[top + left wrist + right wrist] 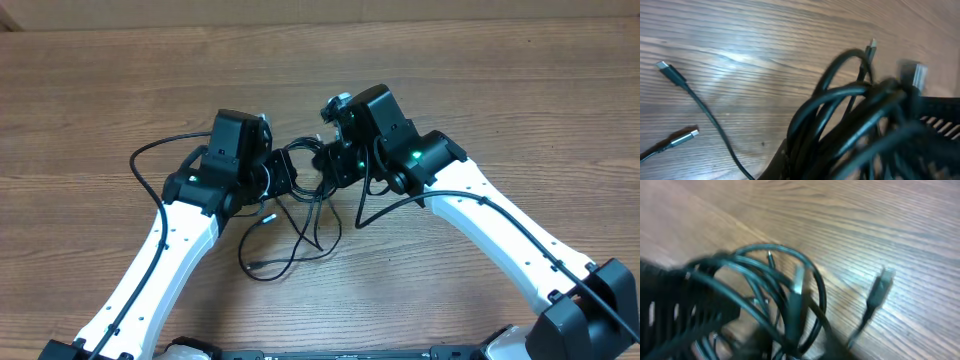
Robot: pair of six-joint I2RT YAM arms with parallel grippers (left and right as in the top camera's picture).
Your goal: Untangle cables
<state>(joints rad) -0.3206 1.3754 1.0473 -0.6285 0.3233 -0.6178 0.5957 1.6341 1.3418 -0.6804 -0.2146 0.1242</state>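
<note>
The wooden tabletop (500,80) carries nothing but the work. Both white arms reach in from the near edge and meet around its middle.

The left gripper (268,172) is clamped tight. In its wrist view the bundle rises close against the lens, so it appears to be pinching the knot itself. The right gripper (323,160) has its nose in the same knot from the other side. Its own view is smeared with blur, and I cannot tell whether its jaws are closing on a strand or standing apart.

The cables (297,182) hang as one tight clump of overlapping loops between the two grippers, at the middle of the tabletop. Looser strands trail from the clump toward the near edge in a wide loop (300,245).

A few plug ends lie free on the wood — two (664,66) (687,135) in the left wrist view and one (881,287) in the right wrist view.

By my reading, little is done. No cord lies apart from the others, and the core of the tangle is intact. What remains is nearly everything — working each cord out of the clump and laying it down separately.
</note>
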